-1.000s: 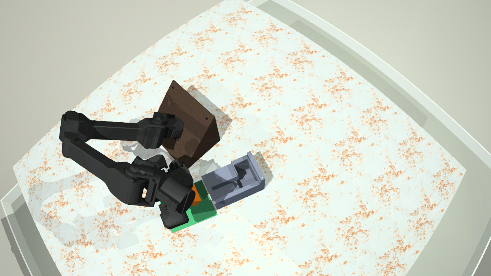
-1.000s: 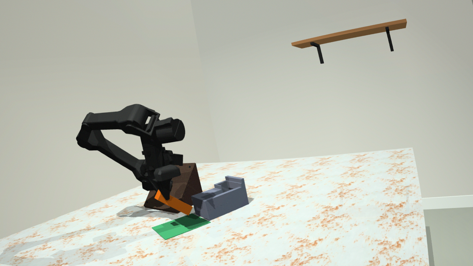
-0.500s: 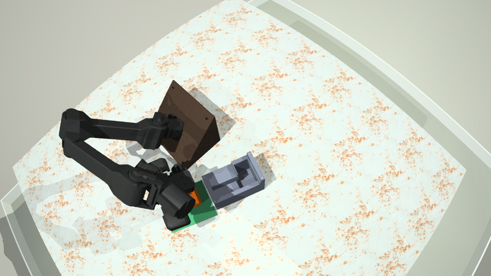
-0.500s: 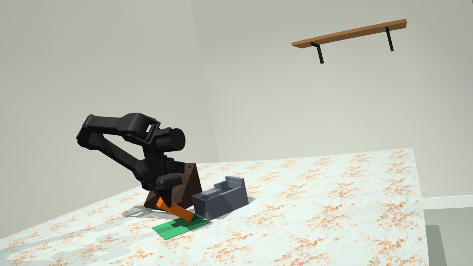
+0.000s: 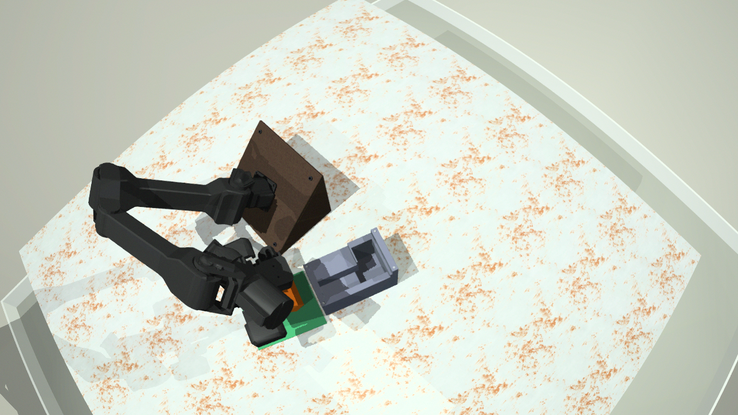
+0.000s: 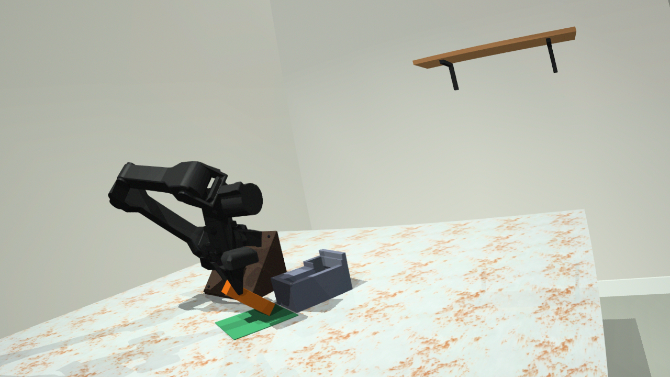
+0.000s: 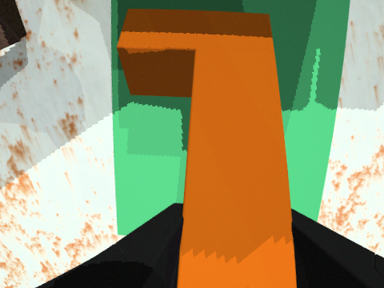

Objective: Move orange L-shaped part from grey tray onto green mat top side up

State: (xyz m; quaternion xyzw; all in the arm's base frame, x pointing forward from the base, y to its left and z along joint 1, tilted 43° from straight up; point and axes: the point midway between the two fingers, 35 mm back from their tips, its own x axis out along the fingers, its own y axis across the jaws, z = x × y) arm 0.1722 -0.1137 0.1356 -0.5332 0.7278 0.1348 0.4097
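The orange L-shaped part [image 5: 295, 297] [image 6: 255, 301] [image 7: 236, 140] is out of the tray and over the green mat [image 5: 305, 329] [image 6: 234, 330] [image 7: 148, 180]. It is tilted: its L-shaped end is low, at or just above the mat on the side near the tray, and its straight end is raised. I cannot tell whether the low end touches the mat. My gripper [image 6: 239, 291] [image 7: 231, 219] is shut on the straight arm near the raised end, one finger on each side. The arm hides much of the part in the top view. The grey tray [image 5: 361, 296] [image 6: 311, 290] has an empty pocket.
A brown wedge-shaped block [image 5: 289, 170] [image 6: 271, 262] [image 7: 10, 30] stands behind the mat, close to the gripper side of the arm, with the arm's base on it. The tray stands directly beside the mat's edge. A wooden shelf [image 6: 496, 48] hangs on the far wall.
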